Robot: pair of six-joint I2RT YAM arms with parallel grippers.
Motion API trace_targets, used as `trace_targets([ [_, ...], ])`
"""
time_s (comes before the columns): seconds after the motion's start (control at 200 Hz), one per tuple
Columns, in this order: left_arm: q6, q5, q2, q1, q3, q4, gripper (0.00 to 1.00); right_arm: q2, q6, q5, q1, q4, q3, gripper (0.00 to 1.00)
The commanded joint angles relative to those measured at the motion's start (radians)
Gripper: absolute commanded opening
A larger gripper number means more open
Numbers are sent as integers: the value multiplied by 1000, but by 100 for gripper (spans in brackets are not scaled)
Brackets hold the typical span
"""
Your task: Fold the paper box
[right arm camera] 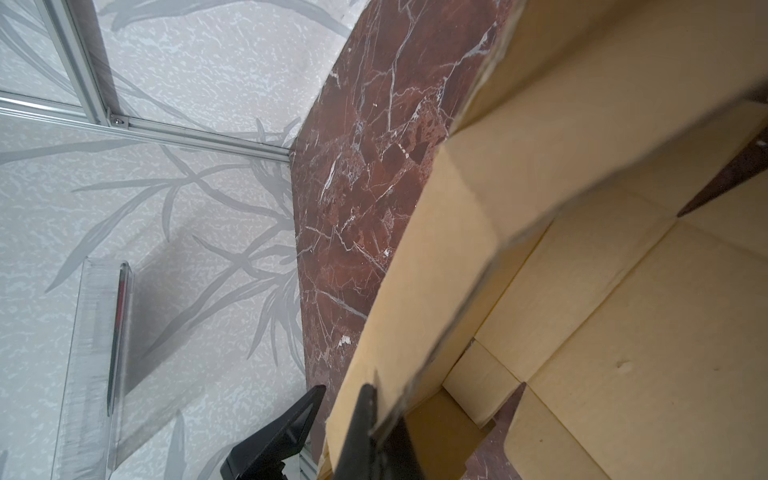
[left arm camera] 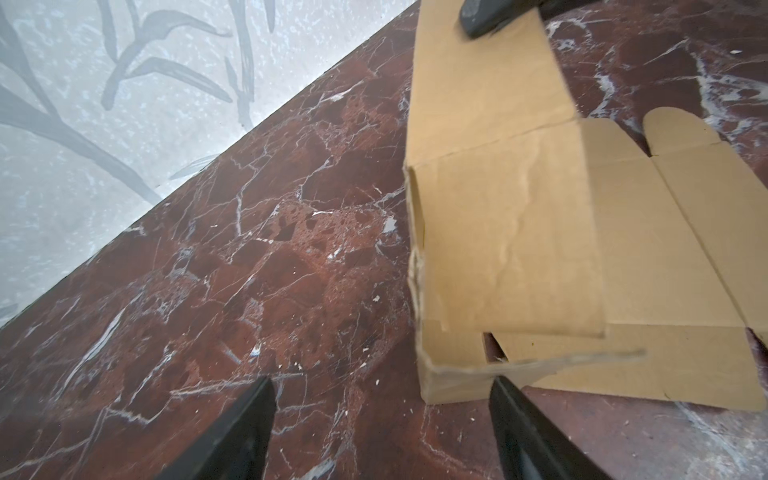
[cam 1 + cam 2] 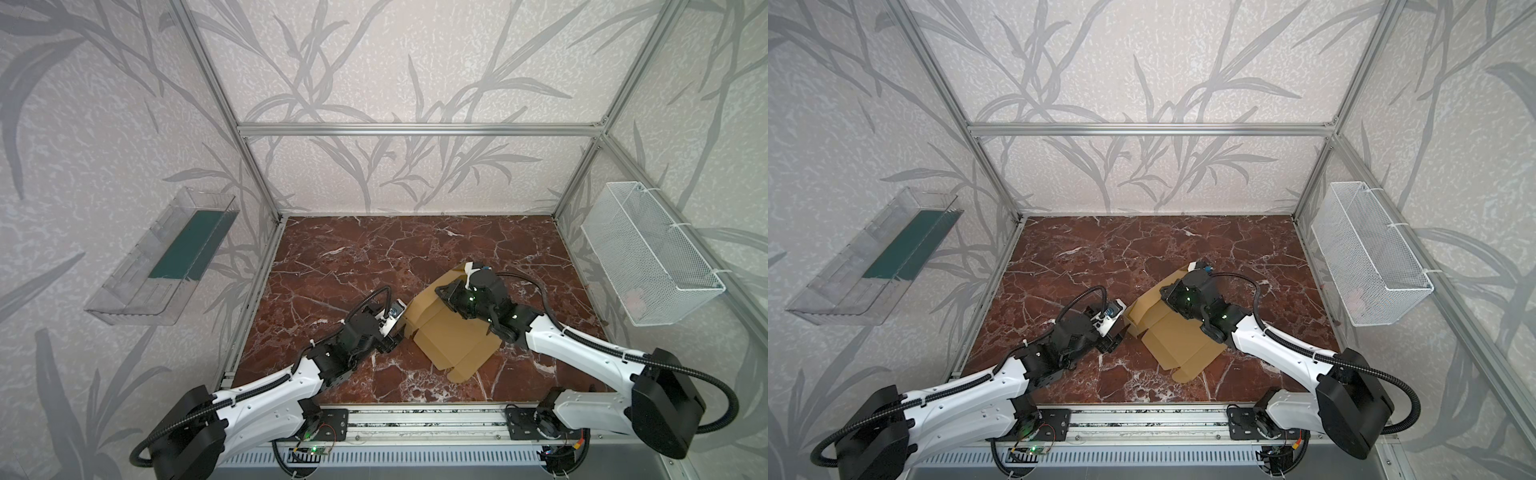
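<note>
- Right hand (image 1: 343, 388) is clenched on the top edge of a raised panel of the paper box (image 3: 453, 340). The rest of the sheet spreads flat on the worktop (image 3: 332, 257) below that hand and its forearm.
- Left hand (image 2: 382, 399) is released, spread wide and holding nothing. The box's low folded corner sits just beside one finger (image 2: 515, 411), and the other finger is over bare worktop.
- Slip: the right hand seems to pinch only a thin strip of edge. If it tilts or pulls, I judge the panel could slide out and drop flat.
- Slide: the worktop looks smooth and nothing pins the flat part. A push from the left hand may shove the whole sheet toward the right hand instead of bending a flap.
- Buckle: the panel nearest the left hand is wrinkled and its edge is frayed. Pressure there could crease it off the fold line, or a finger could snag the ragged edge.
- Count: one paper box, two hands, one worktop.
- On the walls there is one clear plastic tray (image 3: 162, 266) on the left hand's side. One white wire basket (image 3: 652, 257) hangs on the right hand's side.
</note>
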Motion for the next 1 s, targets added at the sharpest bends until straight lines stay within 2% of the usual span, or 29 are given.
trace_targets([
  [0.0,13,87,26,4,3,58,82,21,-15,-23,-10,1,20,2],
  [0.48,2,146,160,44,37,147,82,76,-15,-29,-32,-21,67,2],
  [0.645,-15,146,78,56,23,131,82,103,-20,-39,-48,-15,79,2],
  [0.885,30,182,-139,57,10,-42,83,135,-17,-59,-59,2,88,2],
  [0.995,82,124,-204,58,-17,-87,83,133,-13,-61,-59,9,85,2],
])
